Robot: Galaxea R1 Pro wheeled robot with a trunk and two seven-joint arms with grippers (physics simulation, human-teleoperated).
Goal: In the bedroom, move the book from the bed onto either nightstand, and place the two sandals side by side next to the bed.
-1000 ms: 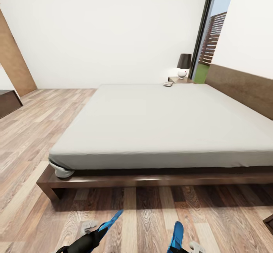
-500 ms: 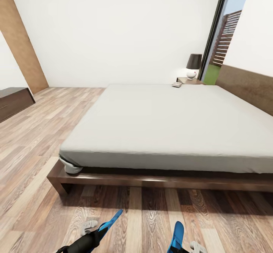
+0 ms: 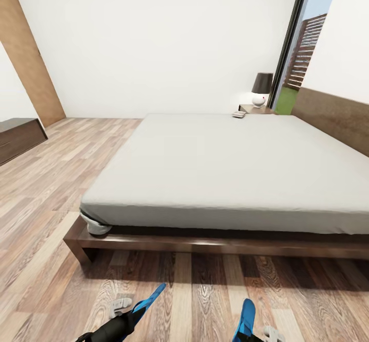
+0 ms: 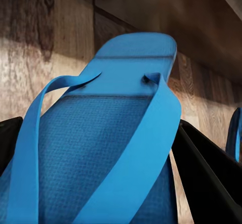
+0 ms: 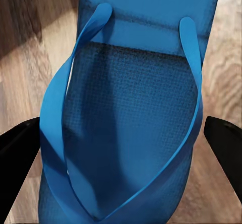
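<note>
Each claw is clamped on one flat bright blue flip-flop: left gripper (image 4: 96,194) holds the left sandal (image 3: 146,303), right gripper (image 5: 121,183) the right sandal (image 3: 245,319). Both hang over the wood-plank floor (image 3: 46,219), with the big pale grey bed (image 3: 230,167) just ahead of the claws. I'd lower both soles flat onto the planks, toes matching and edges nearly touching, then let go.

Head camera high, facing bed (image 3: 230,167), wrist cameras close on sandals — floor (image 3: 41,188) shared

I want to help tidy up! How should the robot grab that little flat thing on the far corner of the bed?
The small flat thing lies flat near the bed's far edge, by the lamp. Probably best to come from that far side, near the nightstand, and pinch its thin edge from above. It is too distant to see more detail.
</note>
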